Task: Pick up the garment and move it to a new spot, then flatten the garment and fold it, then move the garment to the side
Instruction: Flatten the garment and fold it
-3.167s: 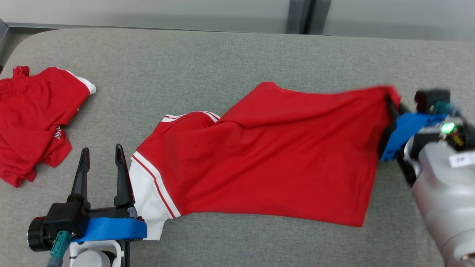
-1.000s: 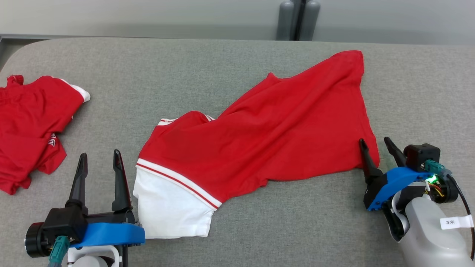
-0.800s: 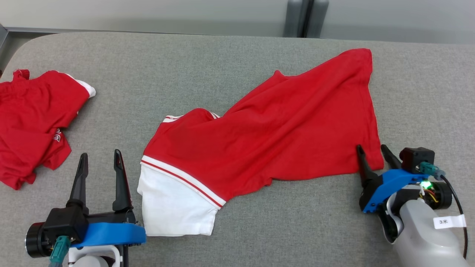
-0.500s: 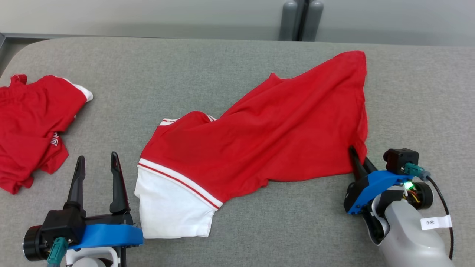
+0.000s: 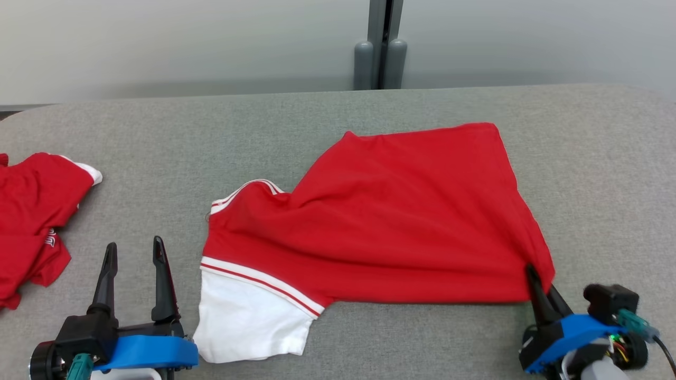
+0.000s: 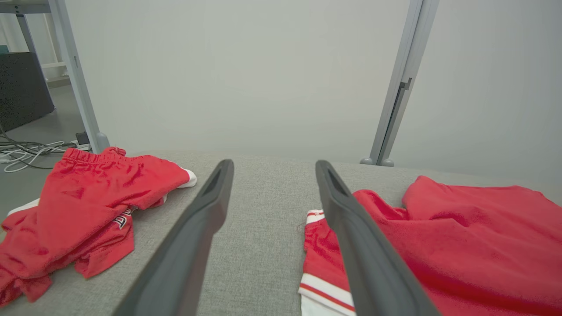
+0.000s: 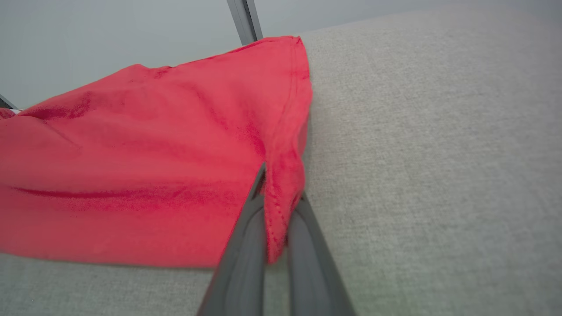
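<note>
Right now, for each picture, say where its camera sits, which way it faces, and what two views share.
Head view: on the head, looking down at the table; left gripper open, right gripper shut on the garment.
Left wrist view: looks along its spread fingers across the table toward the wall.
Right wrist view: looks along its fingers pinching the garment's hem.
Shared: the garment.

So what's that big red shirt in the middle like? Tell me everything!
The red shirt looks like soft knit cloth, with a white sleeve edged in red and white stripes. It lies spread out, a bit wrinkled and not folded, on the grey table. The right gripper is shut on its near right corner, pinching the hem. The open left gripper sits beside the sleeve.
</note>
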Controlling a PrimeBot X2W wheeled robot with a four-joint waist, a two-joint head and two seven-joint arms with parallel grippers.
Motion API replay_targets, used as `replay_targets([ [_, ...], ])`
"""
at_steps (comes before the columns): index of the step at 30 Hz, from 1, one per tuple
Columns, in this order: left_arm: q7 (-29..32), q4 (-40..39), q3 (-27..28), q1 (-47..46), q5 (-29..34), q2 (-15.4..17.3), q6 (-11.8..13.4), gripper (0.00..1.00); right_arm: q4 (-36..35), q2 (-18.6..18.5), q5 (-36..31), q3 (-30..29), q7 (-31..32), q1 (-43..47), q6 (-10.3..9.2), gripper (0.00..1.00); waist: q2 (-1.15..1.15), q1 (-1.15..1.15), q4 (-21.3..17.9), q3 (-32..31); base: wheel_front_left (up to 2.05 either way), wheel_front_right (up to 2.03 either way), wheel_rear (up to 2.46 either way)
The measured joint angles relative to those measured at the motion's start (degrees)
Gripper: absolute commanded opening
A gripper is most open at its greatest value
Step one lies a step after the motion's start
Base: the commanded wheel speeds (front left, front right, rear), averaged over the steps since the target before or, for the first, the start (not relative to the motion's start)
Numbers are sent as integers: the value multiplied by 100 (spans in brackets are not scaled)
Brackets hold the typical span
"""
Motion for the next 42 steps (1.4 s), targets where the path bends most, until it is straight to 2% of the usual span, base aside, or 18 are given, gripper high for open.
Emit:
replay_targets([
  [5, 0, -10, 16, 65, 3, 0, 0, 100, -312, -74, 69, -155, 37, 514, 0, 0, 0, 0, -117, -41, 0, 0, 0],
  [6, 0, -8, 34, 75, 10, 0, -3, 100, -344, -62, 109, -171, 44, 568, 0, 38, 0, 0, -139, -39, 0, 0, 0],
  [7, 0, -1, 47, 76, 11, 0, -18, 100, -358, -51, 122, -172, 44, 591, 0, 100, 0, 0, -157, -37, 0, 0, 0],
  [14, 0, 22, 46, 137, 74, 0, -23, 100, -592, -59, -248, -532, 25, 594, -1, 100, 0, 0, -204, -158, 0, 0, 0],
  [18, 0, 26, 77, 218, 119, 0, -23, 100, -1294, 105, -577, -733, 15, 622, 0, 100, 0, 0, -247, -246, 0, 0, 0],
  [24, 0, 53, 104, 219, 167, 2, -33, 100, -2431, 324, -1037, -623, 9, 846, -1, 100, 0, 0, -247, -316, 0, 0, 0],
  [28, 0, 86, 99, 219, 235, 0, -26, 100, -2891, 416, -1174, -464, 10, 1032, 0, 100, 0, 1, -216, -336, 0, 0, 0],
  [35, 0, 204, 73, 284, 370, 0, -23, 100, -2831, 465, -1410, -198, 10, 1413, 0, 100, 0, 0, -158, -381, 0, 0, 0],
  [42, 0, 318, 86, 333, 535, 3, 1, 100, -2765, 494, -1473, -185, 10, 1477, 0, 100, 0, 0, -169, -394, 0, 0, 0],
])
